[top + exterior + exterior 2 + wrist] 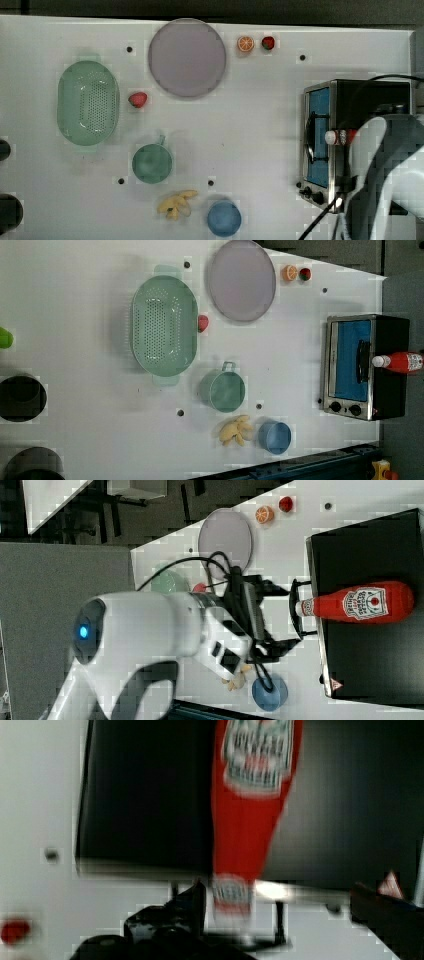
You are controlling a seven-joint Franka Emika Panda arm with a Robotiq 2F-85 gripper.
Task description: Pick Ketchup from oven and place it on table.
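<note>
Lying flat atop oven [370, 645]: red Ketchup [362, 602], white cap.

The Ketchup [360, 604] bottle looks like glossy red plastic with a paper-like label. The oven [367, 367] has a matt black top, brushed steel front and tinted glass; at its 9 o'clock in the left view, a perforated green plastic colander [164, 325] lies on the smooth white table [75, 300]

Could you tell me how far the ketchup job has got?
Nothing looks done yet: the Ketchup lies on its side on top of the oven. In hand: the arm reaches toward its body. Left: grasping it, lifting it, and setting it on the table.
</note>
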